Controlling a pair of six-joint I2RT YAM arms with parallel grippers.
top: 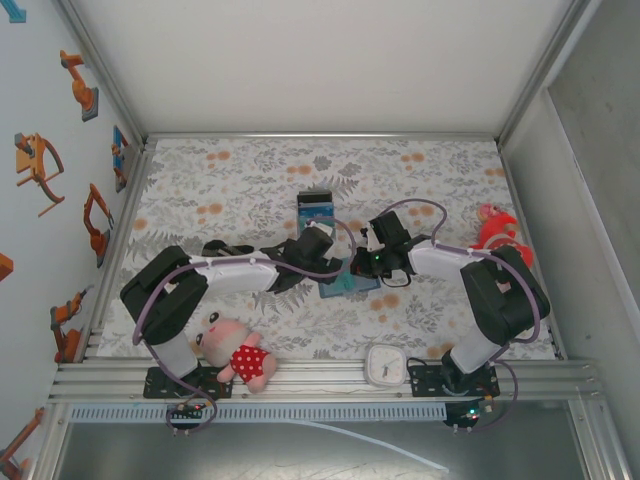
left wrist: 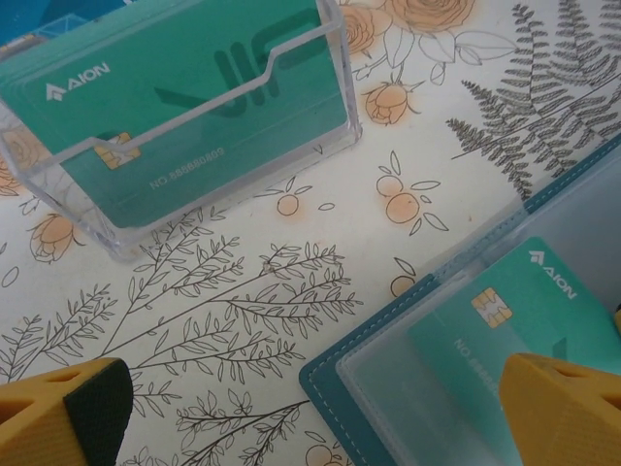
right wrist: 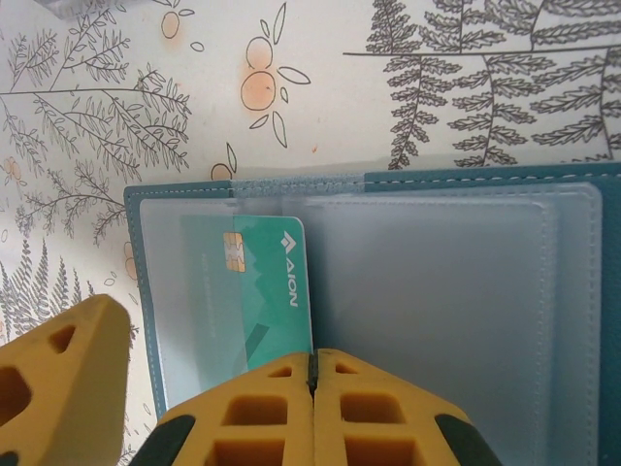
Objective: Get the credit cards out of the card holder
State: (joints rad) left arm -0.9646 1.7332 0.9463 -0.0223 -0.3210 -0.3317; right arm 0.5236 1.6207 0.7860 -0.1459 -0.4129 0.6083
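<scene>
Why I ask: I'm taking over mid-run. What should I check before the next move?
1. Steel-blue bifold wallet open and flat: ok.
2. Teal credit card out of its clear sleeve: not ok, it is only partly out.
3. Left gripper open: ok.
4. Right gripper shut at that card's edge: ok; gripping the card: cannot tell.
5. Clear plastic box upright, one teal card inside: ok.

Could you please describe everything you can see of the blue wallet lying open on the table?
The wallet lies open and flat on the floral tablecloth. Its cover looks like teal-blue leatherette with pale stitching along the edge; inside are frosted clear plastic sleeves. One sleeve holds a green card with a gold chip; the other looks empty. The shut right gripper sits over the card's corner.
</scene>
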